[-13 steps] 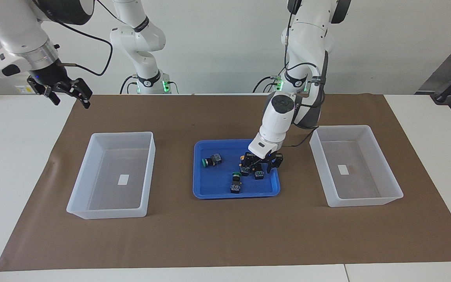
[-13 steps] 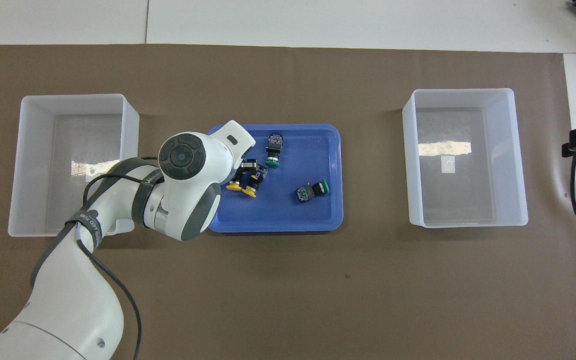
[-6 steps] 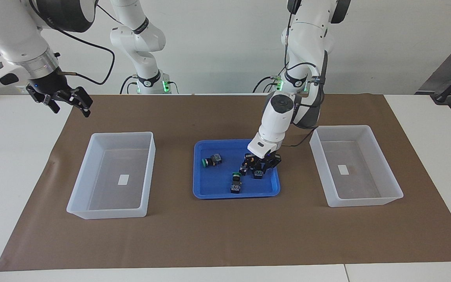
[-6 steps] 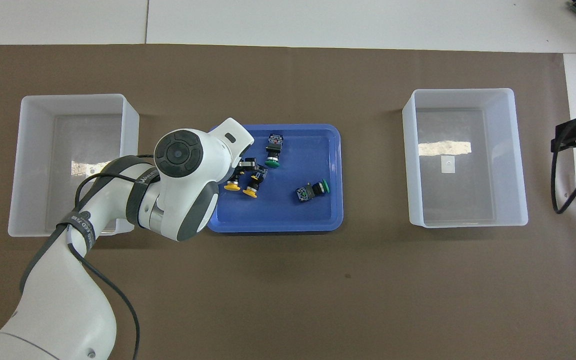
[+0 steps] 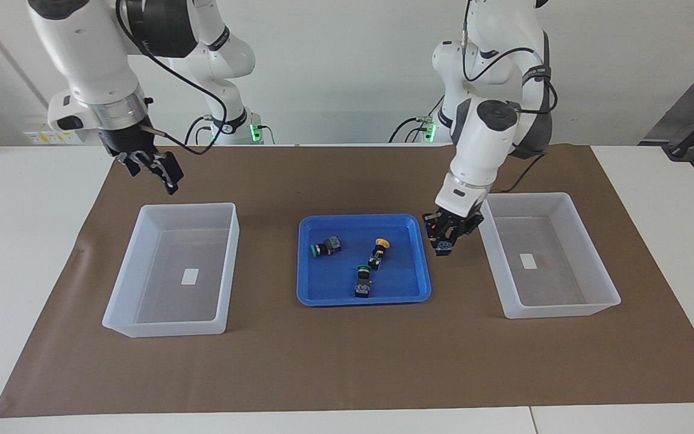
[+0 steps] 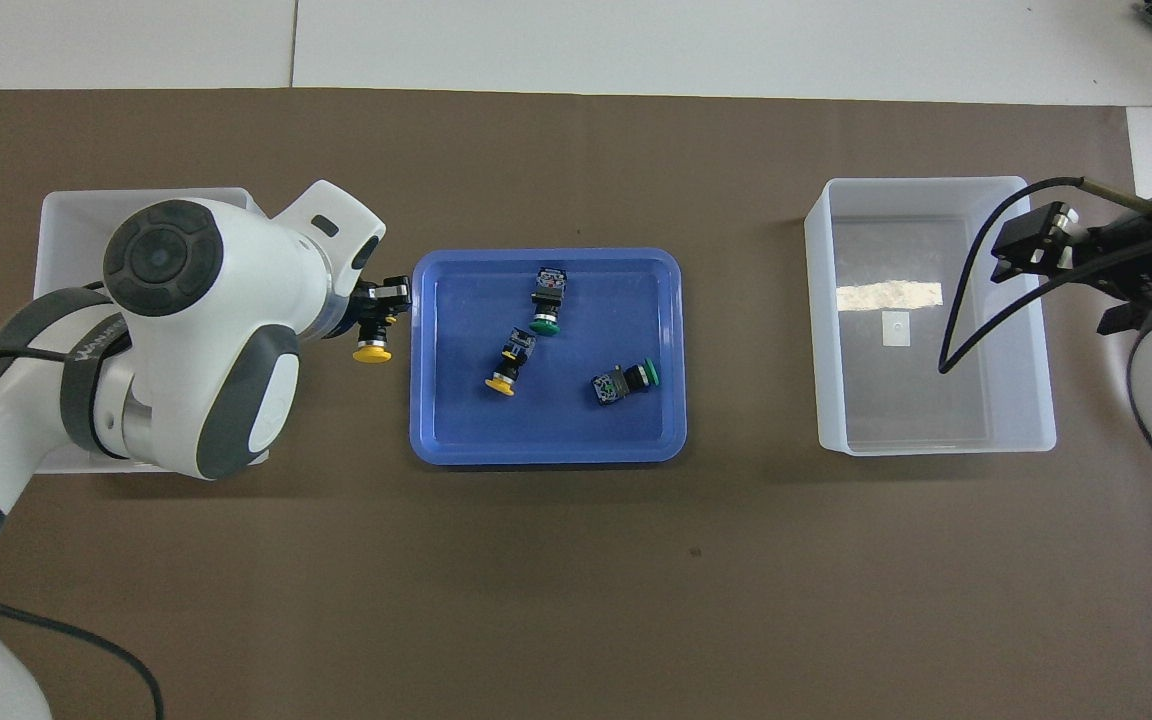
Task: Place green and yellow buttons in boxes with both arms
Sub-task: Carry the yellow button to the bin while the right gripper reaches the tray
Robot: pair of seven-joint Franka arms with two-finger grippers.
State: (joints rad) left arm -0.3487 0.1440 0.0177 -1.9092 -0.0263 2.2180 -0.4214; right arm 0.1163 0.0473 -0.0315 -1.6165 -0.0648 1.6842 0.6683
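My left gripper (image 5: 445, 240) is shut on a yellow button (image 6: 372, 350). It hangs over the mat between the blue tray (image 5: 362, 299) and the box (image 5: 528, 196) at the left arm's end. In the tray lie one yellow button (image 5: 378, 249) and two green buttons (image 5: 325, 248) (image 5: 362, 281). My right gripper (image 5: 157, 172) is open, with nothing in it. In the overhead view it is at the outer rim of the other box (image 6: 926, 183). Both boxes hold only a small white label.
A brown mat (image 5: 347, 361) covers the table's middle, with white tabletop around it. The left arm's wrist covers much of its box (image 6: 66, 197) in the overhead view.
My left gripper has risen out of the tray with one yellow button and moved toward its box. The right arm has swung in toward the other box.
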